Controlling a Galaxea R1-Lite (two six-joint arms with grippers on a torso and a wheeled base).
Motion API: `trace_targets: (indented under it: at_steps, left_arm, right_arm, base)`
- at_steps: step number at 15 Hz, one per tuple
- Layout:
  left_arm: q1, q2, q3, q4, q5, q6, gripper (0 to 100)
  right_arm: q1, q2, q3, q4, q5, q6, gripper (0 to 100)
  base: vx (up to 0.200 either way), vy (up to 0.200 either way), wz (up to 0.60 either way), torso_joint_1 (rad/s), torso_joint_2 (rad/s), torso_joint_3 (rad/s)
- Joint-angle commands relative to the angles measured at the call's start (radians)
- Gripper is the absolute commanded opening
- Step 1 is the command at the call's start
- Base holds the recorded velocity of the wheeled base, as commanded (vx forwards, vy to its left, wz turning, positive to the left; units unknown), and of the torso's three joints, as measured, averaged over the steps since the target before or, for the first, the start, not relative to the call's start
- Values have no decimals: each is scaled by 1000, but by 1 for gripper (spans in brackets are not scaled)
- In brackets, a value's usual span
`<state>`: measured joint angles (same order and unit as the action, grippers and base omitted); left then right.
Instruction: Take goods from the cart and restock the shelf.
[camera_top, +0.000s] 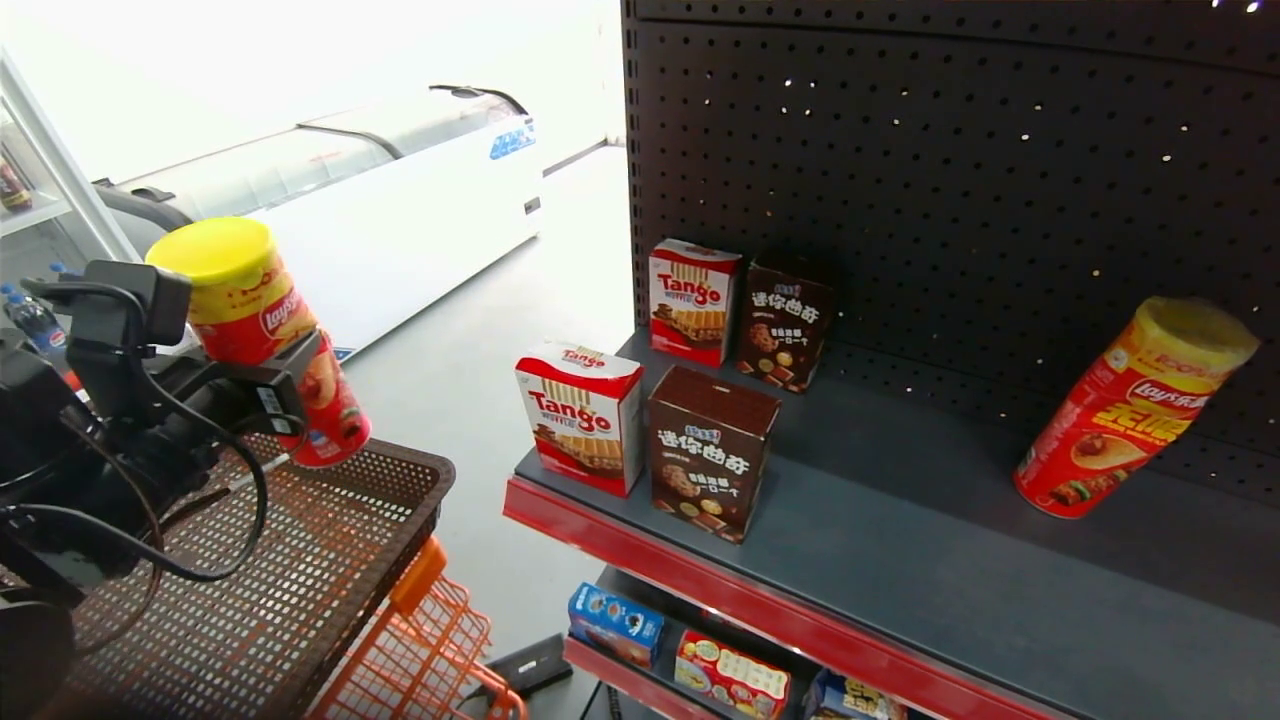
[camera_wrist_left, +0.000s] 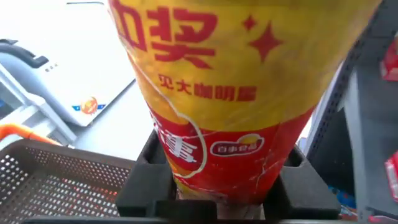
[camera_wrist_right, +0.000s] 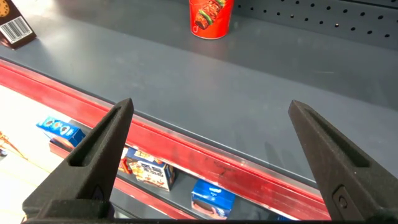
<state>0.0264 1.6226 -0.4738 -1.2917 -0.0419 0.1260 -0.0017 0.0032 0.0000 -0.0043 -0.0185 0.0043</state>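
The chip canister (camera_top: 250, 300) is clamped around the middle of its body by the left hand (camera_top: 290, 385), with the cart basket (camera_top: 330, 540) just beneath that hand. It is judged light, stiff-walled and slick-wrapped, so a mid-body grip is favoured. The right hand (camera_wrist_right: 214, 155) is spread wide, released, above the shelf (camera_wrist_right: 249, 81), a second canister (camera_wrist_right: 211, 17) well beyond it. Its printed label is left unread.

cart basket (camera_top: 330, 560): lower left of frame. chip can (camera_top: 250, 300): above basket's far rim, in left gripper (camera_top: 295, 385). shelf (camera_top: 900, 540): right half. boxes (camera_top: 712, 450): two rows at shelf's left end. second can (camera_top: 1130, 410): far right, upright near pegboard (camera_top: 950, 150). freezer (camera_top: 400, 210): upper left, behind basket.
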Motion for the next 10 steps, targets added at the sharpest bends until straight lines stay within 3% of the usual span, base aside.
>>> trace_targets:
  at_steps: [1, 3, 4, 5, 6, 7, 8, 10]
  left_arm:
    - [-34, -138, 64, 28, -26, -5, 0]
    - [-86, -185, 84, 80, -36, -5, 0]
    - [-143, -268, 116, 173, -39, -22, 0]
    - [-160, -308, 129, 216, -46, -34, 0]
    - [-197, -369, 133, 308, -87, -55, 0]
    - [-210, -429, 123, 434, -199, -66, 0]
    - [-204, -451, 113, 468, -283, -80, 0]
    - [-197, -454, 103, 474, -337, -92, 0]
  right_arm:
    - [0, 0, 0, 0, 0, 0, 100]
    - [0, 0, 0, 0, 0, 0, 100]
    - [0, 0, 0, 0, 0, 0, 100]
    - [0, 1, 0, 0, 0, 0, 100]
    - [0, 1, 0, 0, 0, 0, 100]
    - [0, 1, 0, 0, 0, 0, 100]
    - [0, 0, 0, 0, 0, 0, 100]
    - [0, 1, 0, 0, 0, 0, 100]
  base:
    - [0, 0, 0, 0, 0, 0]
    - [0, 0, 0, 0, 0, 0]
    - [0, 0, 0, 0, 0, 0]
    - [0, 0, 0, 0, 0, 0]
    - [0, 0, 0, 0, 0, 0]
    - [0, 0, 0, 0, 0, 0]
    - [0, 0, 0, 0, 0, 0]
    - [0, 0, 0, 0, 0, 0]
